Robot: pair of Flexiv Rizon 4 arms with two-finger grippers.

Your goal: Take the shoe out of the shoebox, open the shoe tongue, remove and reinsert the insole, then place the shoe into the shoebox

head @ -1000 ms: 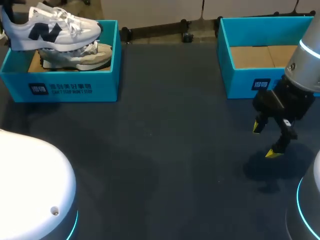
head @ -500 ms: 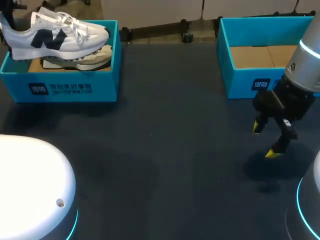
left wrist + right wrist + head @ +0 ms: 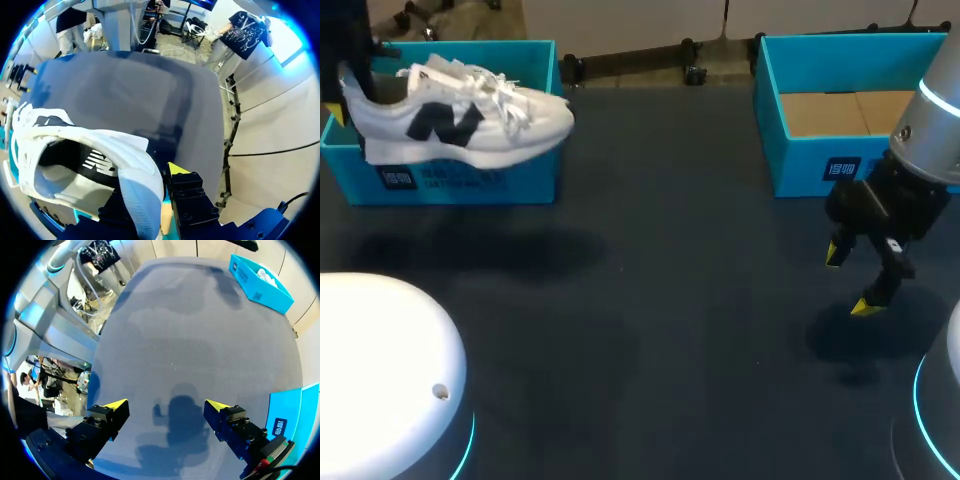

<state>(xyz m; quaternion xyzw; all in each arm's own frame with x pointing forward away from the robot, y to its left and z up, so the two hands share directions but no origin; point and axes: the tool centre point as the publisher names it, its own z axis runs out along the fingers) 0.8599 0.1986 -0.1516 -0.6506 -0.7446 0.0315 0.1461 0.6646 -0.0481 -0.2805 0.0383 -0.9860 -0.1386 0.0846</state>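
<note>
Far left first: the left gripper (image 3: 149, 186) is pinching the white shoe (image 3: 470, 120) by the heel. In the left wrist view the heel collar is sitting squeezed between the two fingers, and only one yellow tip is peeking out beside it. The shoe is hanging in the air, sole down and toe pointing right. In the head view it's overlapping the front wall of the teal left shoebox (image 3: 525, 182), with the toe poking past the box's right corner and a shadow lying on the dark table (image 3: 670, 300) underneath. Over on the right, the other shoebox (image 3: 800, 165) is sitting open, its cardboard floor showing. Just in front of it the right gripper (image 3: 850, 281) is hovering above the table, fingers spread wide and gripping nothing.
</note>
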